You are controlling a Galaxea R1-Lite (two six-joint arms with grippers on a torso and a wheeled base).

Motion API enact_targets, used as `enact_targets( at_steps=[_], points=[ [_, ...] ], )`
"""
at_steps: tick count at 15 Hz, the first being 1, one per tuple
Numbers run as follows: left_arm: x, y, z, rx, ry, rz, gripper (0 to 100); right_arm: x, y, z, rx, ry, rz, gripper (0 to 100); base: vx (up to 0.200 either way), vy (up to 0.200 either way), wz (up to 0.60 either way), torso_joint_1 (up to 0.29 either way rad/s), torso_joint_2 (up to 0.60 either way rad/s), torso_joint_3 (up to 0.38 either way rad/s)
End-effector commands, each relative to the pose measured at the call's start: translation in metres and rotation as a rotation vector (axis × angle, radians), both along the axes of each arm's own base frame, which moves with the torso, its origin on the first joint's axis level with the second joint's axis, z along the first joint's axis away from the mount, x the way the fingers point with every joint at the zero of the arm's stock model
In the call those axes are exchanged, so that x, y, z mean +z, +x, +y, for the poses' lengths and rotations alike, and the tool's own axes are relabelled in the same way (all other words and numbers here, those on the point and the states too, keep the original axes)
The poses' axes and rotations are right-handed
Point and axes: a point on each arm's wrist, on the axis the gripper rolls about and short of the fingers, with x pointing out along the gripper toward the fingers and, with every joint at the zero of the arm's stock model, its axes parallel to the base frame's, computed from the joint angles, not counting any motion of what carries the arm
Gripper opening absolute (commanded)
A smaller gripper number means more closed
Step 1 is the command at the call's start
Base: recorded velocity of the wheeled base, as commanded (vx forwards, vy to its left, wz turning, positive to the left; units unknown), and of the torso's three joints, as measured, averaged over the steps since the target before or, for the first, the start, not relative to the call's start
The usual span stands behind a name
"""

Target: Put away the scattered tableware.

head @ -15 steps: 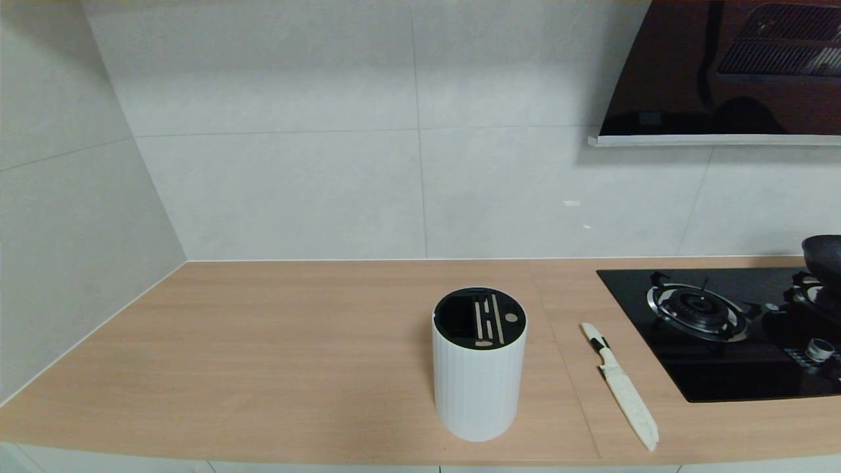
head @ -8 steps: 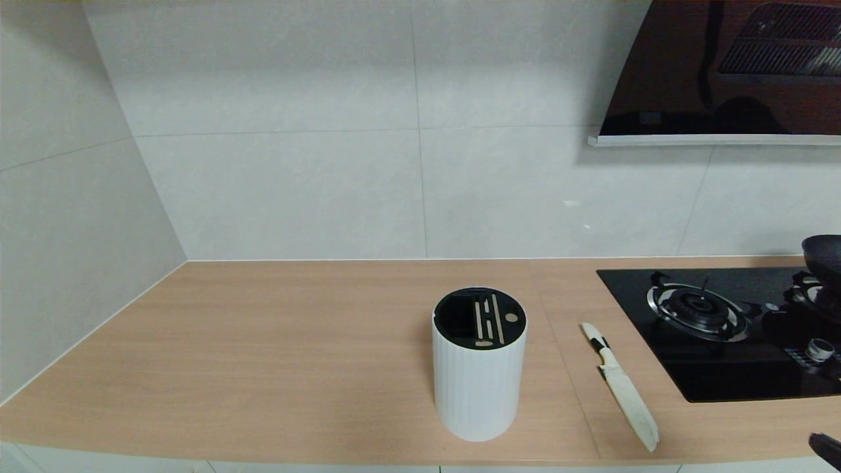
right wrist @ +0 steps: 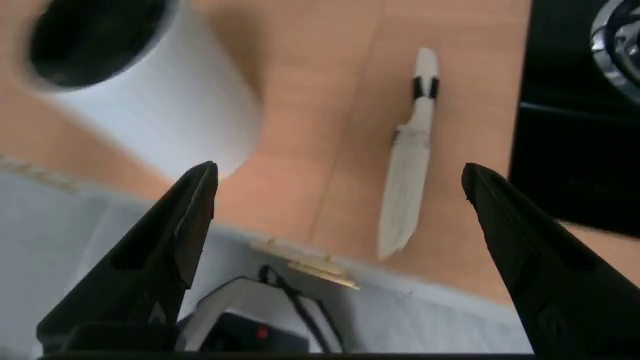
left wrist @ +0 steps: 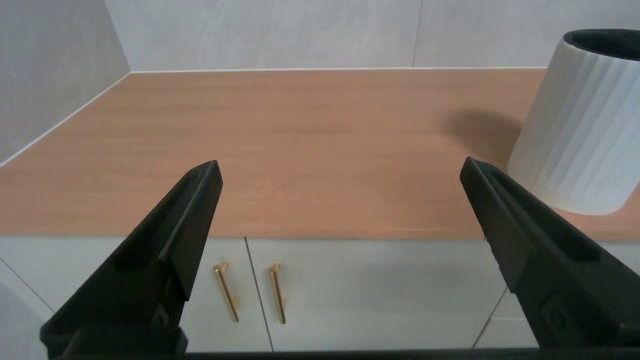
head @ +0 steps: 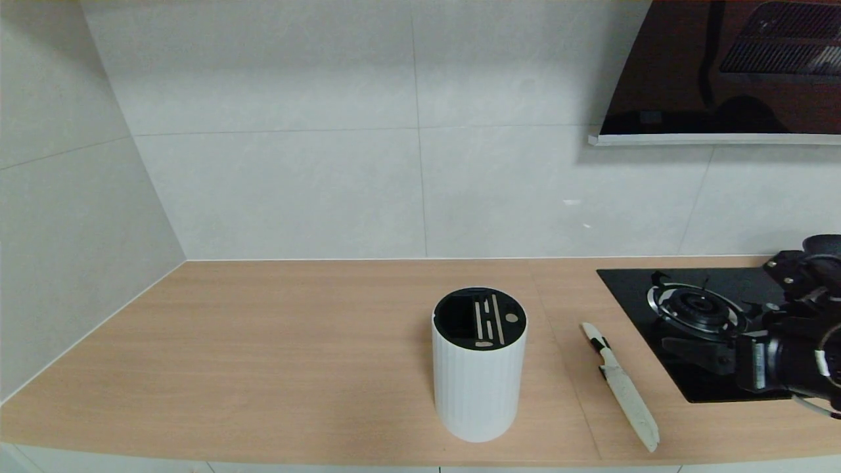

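On the tabletop (head: 295, 341), in the head view, a pale knife (head: 619, 387) lies flat between the white ribbed holder (head: 478, 387) and the black hob (head: 631, 289). Its handle points toward the wall and its blade tip is near the front edge. The right tool (head: 690, 351) hangs over the hob, near the knife but apart from it. This looks like the approach to a first pick.

In the left wrist view, the left tool (left wrist: 340, 230) is spread wide and empty, held off the tabletop's front edge, with cabinet doors (left wrist: 250, 292) below. The holder is cut off at the frame's edge.

In the right wrist view, the right tool is likewise released, with nothing between its jaws, and the knife and holder lie beneath it. Next it probably needs to drop over the handle with the jaws across it, lift, then turn the blade down into a slot. The holder's top is blurred here. The knife lies flush on the wood, so pinching it may be awkward.
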Motion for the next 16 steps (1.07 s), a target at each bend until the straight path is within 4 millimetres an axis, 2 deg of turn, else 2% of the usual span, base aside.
enact_targets(
  at_steps=[1, 4, 9, 16],
  points=[
    [0.000, 0.000, 0.000, 0.000, 0.000, 0.000, 100, -0.049, 0.058, 0.015, -0.029, -0.063, 0.129, 100, 0.000, 0.000, 0.00, 0.000, 0.00, 0.000],
    [0.000, 0.000, 0.000, 0.000, 0.000, 0.000, 100, -0.081, 0.084, 0.024, -0.031, -0.097, 0.161, 100, 0.000, 0.000, 0.00, 0.000, 0.00, 0.000],
    [0.000, 0.000, 0.000, 0.000, 0.000, 0.000, 100, -0.134, 0.107, 0.028, -0.059, -0.157, 0.212, 100, 0.000, 0.000, 0.00, 0.000, 0.00, 0.000],
    [0.000, 0.000, 0.000, 0.000, 0.000, 0.000, 100, -0.175, 0.130, 0.034, -0.105, -0.203, 0.226, 100, 0.000, 0.000, 0.00, 0.000, 0.00, 0.000]
  ],
)
